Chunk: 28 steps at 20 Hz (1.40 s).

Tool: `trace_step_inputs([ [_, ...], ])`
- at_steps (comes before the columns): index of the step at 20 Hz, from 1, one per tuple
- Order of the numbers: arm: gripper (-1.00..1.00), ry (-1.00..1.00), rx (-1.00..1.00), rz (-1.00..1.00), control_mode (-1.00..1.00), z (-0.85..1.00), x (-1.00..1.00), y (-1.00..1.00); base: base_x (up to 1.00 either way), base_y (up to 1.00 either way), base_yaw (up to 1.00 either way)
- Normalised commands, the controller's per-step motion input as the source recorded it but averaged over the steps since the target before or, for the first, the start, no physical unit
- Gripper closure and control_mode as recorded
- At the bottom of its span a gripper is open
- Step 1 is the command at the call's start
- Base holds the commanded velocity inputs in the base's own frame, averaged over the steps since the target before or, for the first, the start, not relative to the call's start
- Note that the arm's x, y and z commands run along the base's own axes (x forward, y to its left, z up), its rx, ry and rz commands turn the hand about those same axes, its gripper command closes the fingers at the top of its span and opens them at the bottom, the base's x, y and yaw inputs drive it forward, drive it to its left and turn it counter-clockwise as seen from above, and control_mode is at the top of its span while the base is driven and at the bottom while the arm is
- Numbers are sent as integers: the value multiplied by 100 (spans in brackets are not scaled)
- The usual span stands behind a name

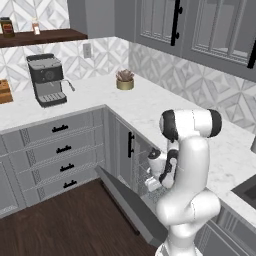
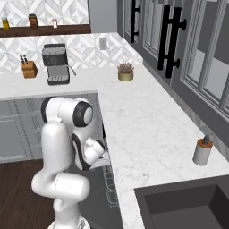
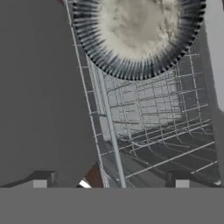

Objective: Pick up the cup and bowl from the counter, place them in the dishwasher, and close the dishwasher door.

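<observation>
From the left base view, the white arm bends down off the edge of the marble desk (image 1: 150, 105) into the open dishwasher (image 1: 147, 172), whose door (image 1: 131, 205) hangs lowered at a slant over the dark wood floor (image 1: 65, 225). The hand is tucked in among the grey wire racks, too hidden to show how the jaws stand. A black coffee machine (image 1: 47, 80) sits on the far stretch of the desk, a small potted plant (image 1: 124, 80) stands near the corner, and grey drawers (image 1: 60, 150) with black handles fill the cabinet front to the left.

From the right base view, the arm folds down beside the desk edge, its wrist at the dishwasher opening, and a strip of wire rack (image 2: 111, 188) shows below it. A steel soap dispenser (image 2: 203, 151) stands by the dark sink (image 2: 188, 205). A knife block (image 2: 29, 68) sits left of the coffee machine.

In the hand view, the two dark fingertips stand wide apart with nothing between them, so the jaws (image 3: 111, 180) are open. Beyond them the grey bowl (image 3: 138, 33), speckled inside, rests in the wire rack, clear of the fingers. A bit of the wood floor (image 3: 93, 176) peeks in low between the tips, at the rack's edge.
</observation>
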Motion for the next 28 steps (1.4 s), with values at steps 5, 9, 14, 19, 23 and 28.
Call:
trace_step_inputs([
  [5,-100,-46,10,0,-100,100,-99,54,0,0,0],
  [9,-100,-46,11,0,-100,100,-92,63,0,0,0],
  [14,-100,-33,12,-3,-100,100,-39,6,0,0,0],
  [19,-100,0,6,0,-100,100,-49,6,0,0,0],
  [23,-100,19,4,0,-100,68,-34,16,0,0,0],
  [28,-100,17,-5,7,-100,21,-63,73,0,0,0],
])
